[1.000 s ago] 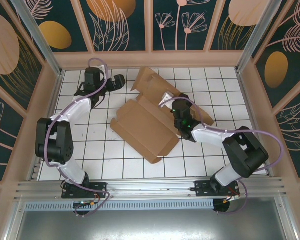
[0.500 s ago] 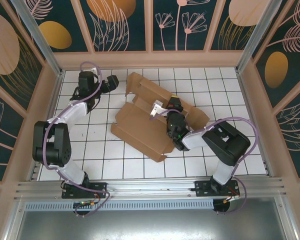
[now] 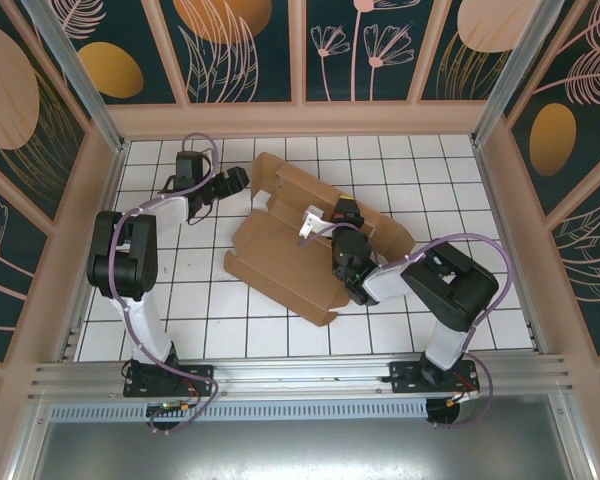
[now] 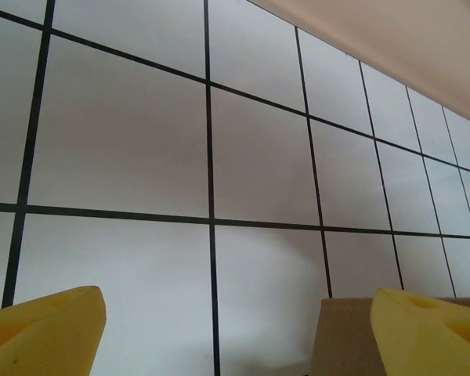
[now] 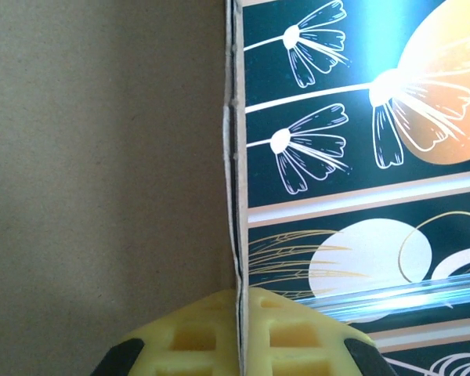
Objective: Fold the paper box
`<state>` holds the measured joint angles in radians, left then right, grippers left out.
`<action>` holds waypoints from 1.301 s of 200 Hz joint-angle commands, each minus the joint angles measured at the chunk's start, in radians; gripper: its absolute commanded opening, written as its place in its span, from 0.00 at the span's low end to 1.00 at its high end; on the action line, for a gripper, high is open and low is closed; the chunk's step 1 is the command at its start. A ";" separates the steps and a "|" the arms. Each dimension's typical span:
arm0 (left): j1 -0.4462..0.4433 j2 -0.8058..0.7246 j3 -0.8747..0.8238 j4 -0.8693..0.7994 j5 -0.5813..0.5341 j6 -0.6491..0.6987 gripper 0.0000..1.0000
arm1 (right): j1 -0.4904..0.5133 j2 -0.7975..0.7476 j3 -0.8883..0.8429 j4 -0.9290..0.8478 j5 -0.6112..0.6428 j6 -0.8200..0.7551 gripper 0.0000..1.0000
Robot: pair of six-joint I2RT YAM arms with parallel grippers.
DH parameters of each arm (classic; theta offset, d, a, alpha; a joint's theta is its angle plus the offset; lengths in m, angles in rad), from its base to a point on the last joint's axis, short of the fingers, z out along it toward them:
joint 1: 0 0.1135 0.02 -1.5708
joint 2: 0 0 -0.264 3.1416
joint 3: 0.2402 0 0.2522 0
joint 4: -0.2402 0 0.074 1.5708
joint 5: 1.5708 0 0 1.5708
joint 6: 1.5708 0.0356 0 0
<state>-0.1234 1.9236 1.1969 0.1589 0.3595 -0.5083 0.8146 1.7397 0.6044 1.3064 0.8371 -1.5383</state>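
Two right fingers nearer paper box (image 3: 280,260).

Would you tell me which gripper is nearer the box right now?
Right. The right gripper has its jaws shut on an edge of the box; the left gripper is open, just off its far-left side.
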 commanded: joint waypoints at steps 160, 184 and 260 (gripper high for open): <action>-0.004 0.125 0.137 -0.114 0.421 0.131 0.72 | -0.031 -0.120 0.094 -0.450 -0.077 0.343 0.00; -0.007 0.084 0.089 -0.067 0.368 0.131 0.74 | -0.031 -0.111 0.098 -0.438 -0.074 0.330 0.00; -0.025 -0.084 -0.197 0.352 0.432 0.210 0.85 | -0.030 -0.101 0.107 -0.450 -0.060 0.339 0.00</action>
<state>-0.1432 1.8904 1.0916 0.2760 0.7109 -0.3283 0.7868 1.6222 0.6804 0.8562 0.7734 -1.2491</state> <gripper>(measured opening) 0.826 0.052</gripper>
